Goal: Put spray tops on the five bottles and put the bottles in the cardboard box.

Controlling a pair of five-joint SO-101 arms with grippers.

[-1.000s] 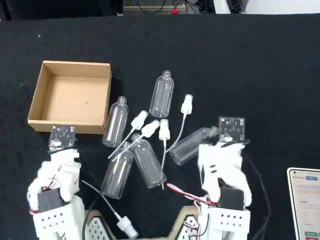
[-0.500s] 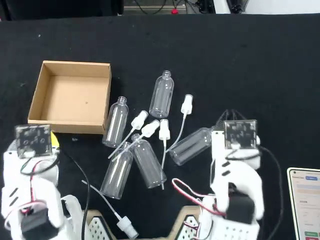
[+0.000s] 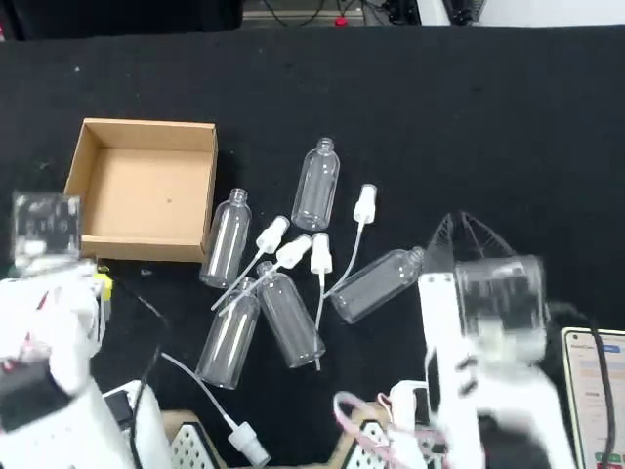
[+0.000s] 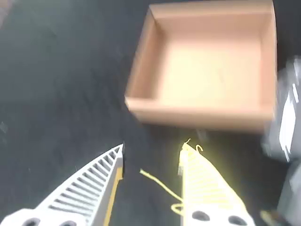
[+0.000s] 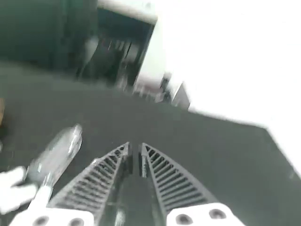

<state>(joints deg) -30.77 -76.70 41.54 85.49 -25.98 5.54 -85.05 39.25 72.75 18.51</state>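
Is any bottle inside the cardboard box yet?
No, the floor of the cardboard box is bare in the high view.

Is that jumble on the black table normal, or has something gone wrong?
Nothing looks broken or spilled. The five clear plastic bottles lie on their sides, uncapped, among loose white spray tops; one top lies apart from the rest.

We log a black table (image 3: pixel 508 127), a lit tablet (image 3: pixel 604 381) at its right edge, and cables (image 3: pixel 285 14) beyond its far edge.
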